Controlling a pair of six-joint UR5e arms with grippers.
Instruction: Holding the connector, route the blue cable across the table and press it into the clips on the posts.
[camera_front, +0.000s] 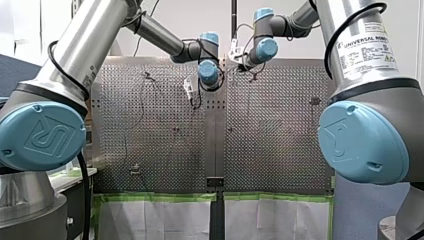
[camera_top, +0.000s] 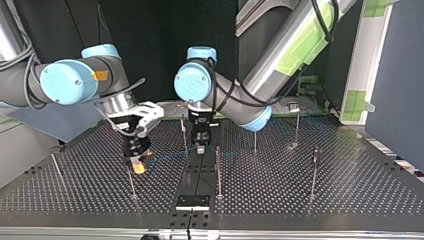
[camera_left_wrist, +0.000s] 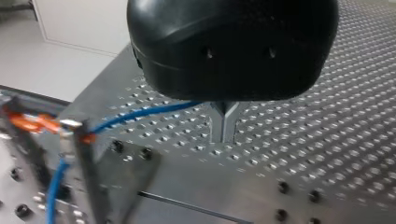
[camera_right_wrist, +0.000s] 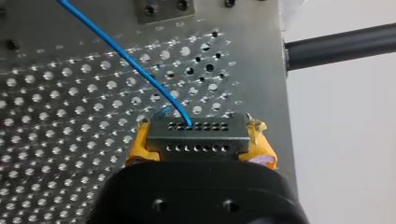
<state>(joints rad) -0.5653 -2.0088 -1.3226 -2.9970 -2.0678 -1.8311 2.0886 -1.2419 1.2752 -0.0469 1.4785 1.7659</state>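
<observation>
1. Right gripper (camera_right_wrist: 201, 145): rounded black housing. Its yellow pads (camera_right_wrist: 140, 142) are clamped tight on the two ends of the connector (camera_right_wrist: 196, 133).
2. Connector: a flat, dark, matte rectangular block with two rows of small round holes across its face. It is held off the table (camera_top: 310, 200), near the table's edge in the right wrist view.
3. Cable (camera_right_wrist: 123, 58): thin, blue, with a smooth sheath. It leaves the connector's upper row of holes and runs in a gentle curve away over the table. In the top view it spans the gap from the right gripper to the left gripper (camera_left_wrist: 224, 125).
4. Left gripper: glossy black domed body with two bare metal fingers (camera_left_wrist: 216, 122), tapered and drawn together to a thin slit. The tips sit just over the table. The cable passes at the root of the fingers; whether it is nipped between them, I cannot tell.
5. Posts (camera_top: 218, 172): thin upright metal rods, spread well apart, some with small dark heads. One stands between the two grippers, and another stands just beside the right gripper.
6. Table: metal sheet with a regular grid of round holes and a dull sheen. A small rectangular plate (camera_top: 192, 201) is screwed down at its near edge in the top view.
7. Left wrist view: blurred orange bits show beside a dark post where the cable runs; too smeared to name.
</observation>
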